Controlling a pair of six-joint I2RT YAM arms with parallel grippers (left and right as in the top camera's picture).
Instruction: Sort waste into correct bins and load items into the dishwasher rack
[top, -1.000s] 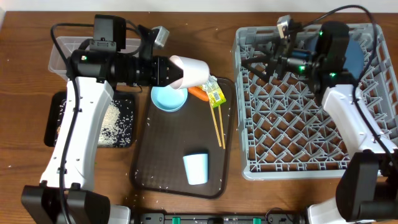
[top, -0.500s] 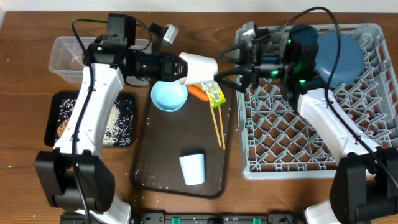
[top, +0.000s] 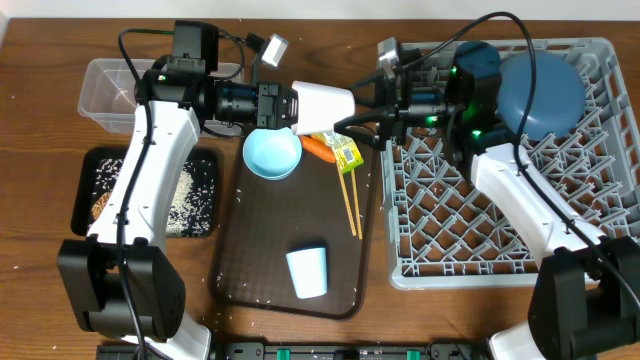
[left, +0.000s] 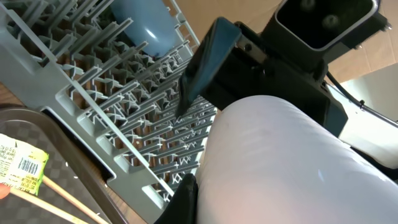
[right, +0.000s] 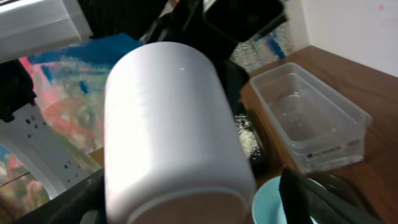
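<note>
My left gripper (top: 285, 108) is shut on the white cup (top: 325, 108) and holds it on its side above the serving tray's far edge. My right gripper (top: 362, 112) is open, with a finger on each side of the cup's free end (right: 168, 130) and gaps showing. The cup fills the lower right of the left wrist view (left: 280, 162). The big blue plate-bowl (top: 545, 95) stands in the grey dishwasher rack (top: 500, 220). The small light-blue bowl (top: 272, 155), carrot (top: 320, 150), wrapper (top: 346, 152), chopsticks (top: 350, 205) and light-blue cup (top: 307, 272) lie on the brown serving tray (top: 260, 250).
The clear tub (top: 105, 85) stands at the far left, and it also shows in the right wrist view (right: 311, 115). The black tray (top: 200, 225) in front of it holds rice and a brown lump (top: 100, 205). Loose rice grains dot the serving tray.
My right gripper has left the blue plate-bowl in the rack and swung left to the cup. My left gripper has carried the cup a little to the right.
</note>
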